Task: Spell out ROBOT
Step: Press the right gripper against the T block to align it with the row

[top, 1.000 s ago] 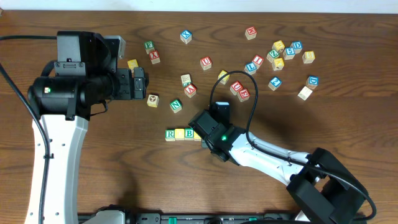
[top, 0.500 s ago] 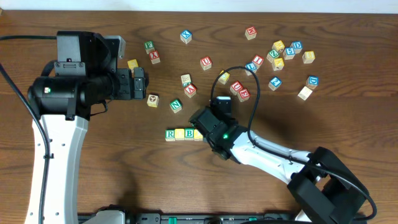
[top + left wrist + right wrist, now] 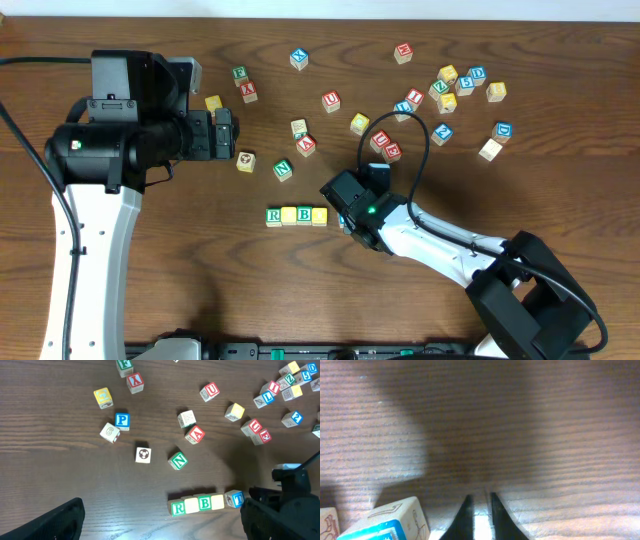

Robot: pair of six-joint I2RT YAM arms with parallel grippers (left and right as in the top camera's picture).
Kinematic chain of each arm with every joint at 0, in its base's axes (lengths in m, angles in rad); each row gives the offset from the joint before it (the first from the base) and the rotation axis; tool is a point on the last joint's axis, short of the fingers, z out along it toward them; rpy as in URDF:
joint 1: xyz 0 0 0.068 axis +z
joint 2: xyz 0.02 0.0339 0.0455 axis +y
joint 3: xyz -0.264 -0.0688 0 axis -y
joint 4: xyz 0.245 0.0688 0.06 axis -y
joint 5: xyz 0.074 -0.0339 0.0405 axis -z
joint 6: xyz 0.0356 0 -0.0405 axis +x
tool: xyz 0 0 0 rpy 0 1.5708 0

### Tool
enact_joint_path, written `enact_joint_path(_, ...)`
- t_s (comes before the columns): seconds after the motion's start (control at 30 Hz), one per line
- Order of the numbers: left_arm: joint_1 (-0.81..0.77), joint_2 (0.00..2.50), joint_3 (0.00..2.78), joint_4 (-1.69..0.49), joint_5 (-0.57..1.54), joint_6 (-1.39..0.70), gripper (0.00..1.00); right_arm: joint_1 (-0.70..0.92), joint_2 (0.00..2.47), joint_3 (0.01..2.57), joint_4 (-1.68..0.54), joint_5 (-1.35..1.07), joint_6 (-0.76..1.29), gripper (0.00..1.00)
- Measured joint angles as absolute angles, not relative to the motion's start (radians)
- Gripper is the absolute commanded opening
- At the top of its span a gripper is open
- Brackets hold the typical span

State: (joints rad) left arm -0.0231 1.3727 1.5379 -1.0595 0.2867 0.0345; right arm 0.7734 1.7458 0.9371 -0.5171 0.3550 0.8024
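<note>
Blue-lettered T cube (image 3: 234,498) lies just beside right gripper (image 3: 480,498) (closed, empty).

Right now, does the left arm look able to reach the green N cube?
Probably yes. The left gripper hangs open, and the green N cube stands alone with nothing on it. The soccer-ball cube lies nearest the path but apart from the N.

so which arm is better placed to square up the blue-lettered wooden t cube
Right: the right gripper, shut and empty, sits beside the blue-lettered wooden T cube, which looks slightly turned; the open left gripper hovers far off.
</note>
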Motion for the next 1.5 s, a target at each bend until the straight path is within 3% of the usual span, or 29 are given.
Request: enact_joint_path(1.5, -0.023, 1.373, 1.538, -1.06, 0.287, 0.035, 0.98, 0.775, 1.746, 0.937, -0.414, 0.186, 0.804, 0.01)
